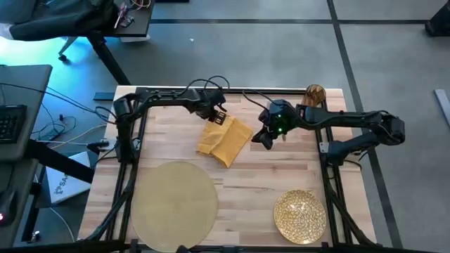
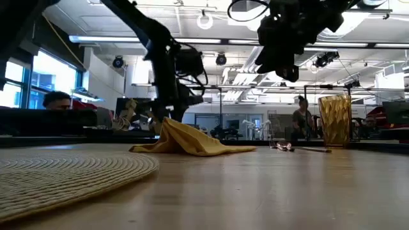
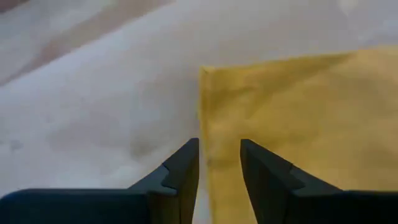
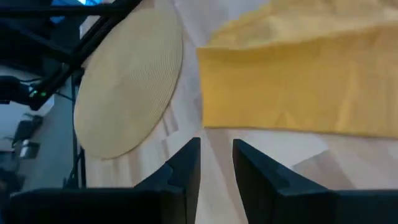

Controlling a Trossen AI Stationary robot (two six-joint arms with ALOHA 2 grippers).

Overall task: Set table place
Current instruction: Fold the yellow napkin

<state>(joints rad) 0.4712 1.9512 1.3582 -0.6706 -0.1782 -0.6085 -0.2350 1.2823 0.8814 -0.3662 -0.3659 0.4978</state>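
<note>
Mustard-yellow cloth lies between the two arms: the napkin (image 1: 225, 140) sits crumpled on the desk (image 1: 253, 184), towards the far middle of the light wood top. The left end effector (image 1: 219, 116) is at the napkin's far corner, its dark fingers (image 3: 180, 168) a narrow gap apart, with the cloth's edge running between them in the left wrist view; whether they pinch the cloth cannot be told. The right end effector (image 1: 263, 139) hangs just beside the napkin's right edge, raised off the wood in the low view, its fingers (image 4: 184, 163) slightly parted with nothing held between them.

Further out, the round tan placemat (image 1: 174, 202) lies at the near left of the desk, well apart from the gold textured plate (image 1: 300, 216) at the near right. The amber glass (image 1: 315, 94) stands upright at the far right corner. In the low view, copper-coloured cutlery (image 2: 300, 149) lies flat near the glass. A person (image 2: 299, 122) shows in the room behind.
</note>
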